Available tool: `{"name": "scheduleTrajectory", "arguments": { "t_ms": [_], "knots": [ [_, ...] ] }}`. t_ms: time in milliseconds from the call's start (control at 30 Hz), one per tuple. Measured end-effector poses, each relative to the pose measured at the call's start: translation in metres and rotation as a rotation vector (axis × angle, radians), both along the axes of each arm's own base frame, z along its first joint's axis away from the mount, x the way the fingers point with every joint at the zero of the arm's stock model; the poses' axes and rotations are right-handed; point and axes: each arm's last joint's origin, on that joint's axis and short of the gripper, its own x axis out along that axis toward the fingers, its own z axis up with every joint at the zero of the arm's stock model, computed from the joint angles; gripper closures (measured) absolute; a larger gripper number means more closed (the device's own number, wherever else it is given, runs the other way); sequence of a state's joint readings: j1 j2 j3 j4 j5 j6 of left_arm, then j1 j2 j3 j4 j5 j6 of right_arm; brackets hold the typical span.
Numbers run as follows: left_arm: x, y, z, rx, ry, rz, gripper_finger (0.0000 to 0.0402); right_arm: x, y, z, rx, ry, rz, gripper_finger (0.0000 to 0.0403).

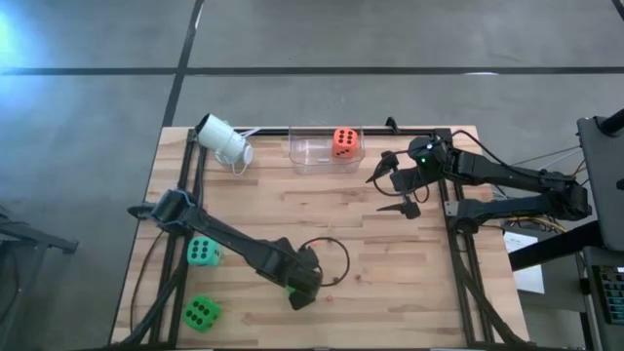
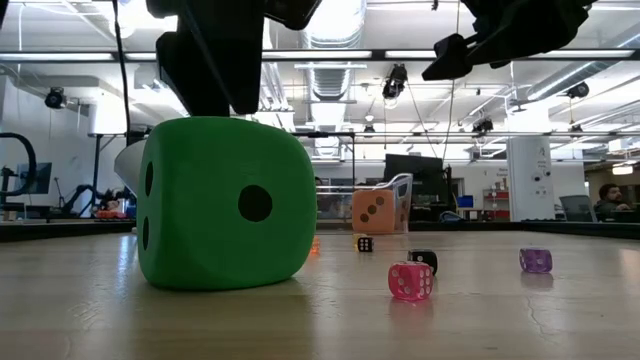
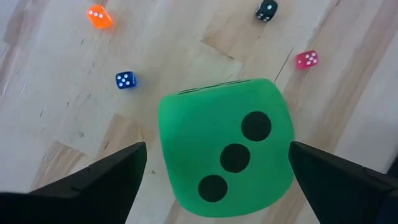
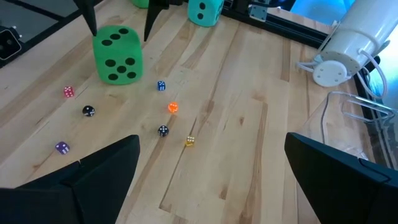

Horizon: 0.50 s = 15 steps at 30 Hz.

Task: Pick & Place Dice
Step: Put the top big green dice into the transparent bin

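orange-red die (image 1: 343, 141) in clear bin (image 1: 310, 153); left end effector (image 3: 217, 171) released, astride green die (image 3: 227, 155)

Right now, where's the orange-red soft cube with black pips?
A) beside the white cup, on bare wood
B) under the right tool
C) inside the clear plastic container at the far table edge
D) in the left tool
C: the high view shows the orange-red soft cube with black pips sitting inside the clear plastic container at the far edge of the table, with neither tool touching it.
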<state>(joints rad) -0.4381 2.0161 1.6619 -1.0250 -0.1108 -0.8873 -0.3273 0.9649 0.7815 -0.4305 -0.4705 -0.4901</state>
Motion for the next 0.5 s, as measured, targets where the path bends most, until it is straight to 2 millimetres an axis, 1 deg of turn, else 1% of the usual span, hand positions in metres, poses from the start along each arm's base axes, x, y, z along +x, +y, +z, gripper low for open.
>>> {"name": "scheduleTrajectory", "arguments": {
  "t_ms": [167, 333, 500],
  "knots": [
    [0.001, -0.001, 0.000, -0.004, -0.010, -0.001, 0.0002, 0.000, 0.000, 0.000, 0.000, 0.000, 0.000, 0.0003],
    [0.005, -0.003, -0.010, -0.009, 0.004, -0.002, 0.0002, 0.000, 0.000, 0.000, 0.000, 0.000, 0.000, 0.0003],
    [0.006, -0.004, -0.014, -0.028, 0.023, -0.003, 0.0002, 0.000, 0.000, 0.000, 0.000, 0.000, 0.000, 0.0003]
  ]
}}
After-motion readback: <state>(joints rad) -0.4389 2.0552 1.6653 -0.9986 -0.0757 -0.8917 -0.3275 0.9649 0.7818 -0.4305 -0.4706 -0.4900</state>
